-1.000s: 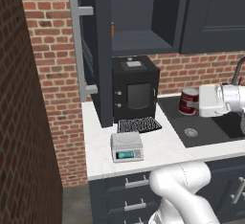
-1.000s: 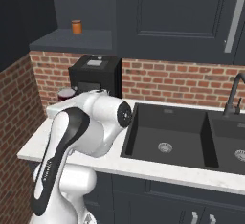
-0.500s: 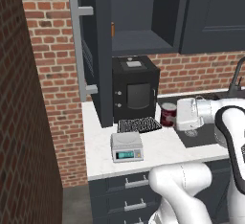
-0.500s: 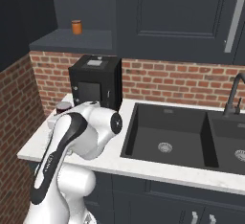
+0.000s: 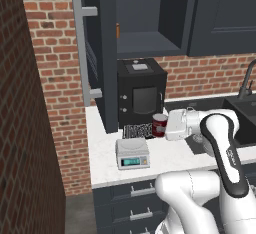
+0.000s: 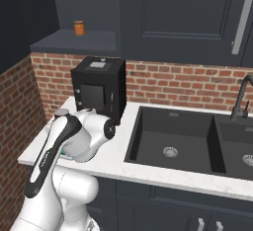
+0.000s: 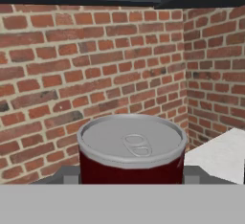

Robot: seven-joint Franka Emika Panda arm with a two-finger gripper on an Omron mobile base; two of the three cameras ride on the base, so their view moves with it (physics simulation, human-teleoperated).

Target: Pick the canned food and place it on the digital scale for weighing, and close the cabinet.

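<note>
A: From behind on the left, where's the can?
B: The can is upright in the air at the end of the white arm, over the black mat, in front of the black box. The claw comes at it from the right; its fingers are hidden behind the hand, so from here I can't tell how wide they stand.
A: And the scale?
B: The scale sits on the white bench, nearer the front edge, just left of and below the can, apart from it. Its teal display faces us.
A: The cabinet?
B: The cabinet is open; its door swings out toward us with the grey bar handle on its edge.
A: From the right side?
B: The arm's elbow covers most of it. A bit of the can's silver top peeks out left of the box. An orange jar stands on the open shelf above. The sink is well to the right.
A: And from the hand?
B: The can is right up close, silver lid with pull tab up, dark red wall below, with grey fingers pressed at both sides. So the claw is closed on it. Brick wall behind, a corner of bench at right
</note>
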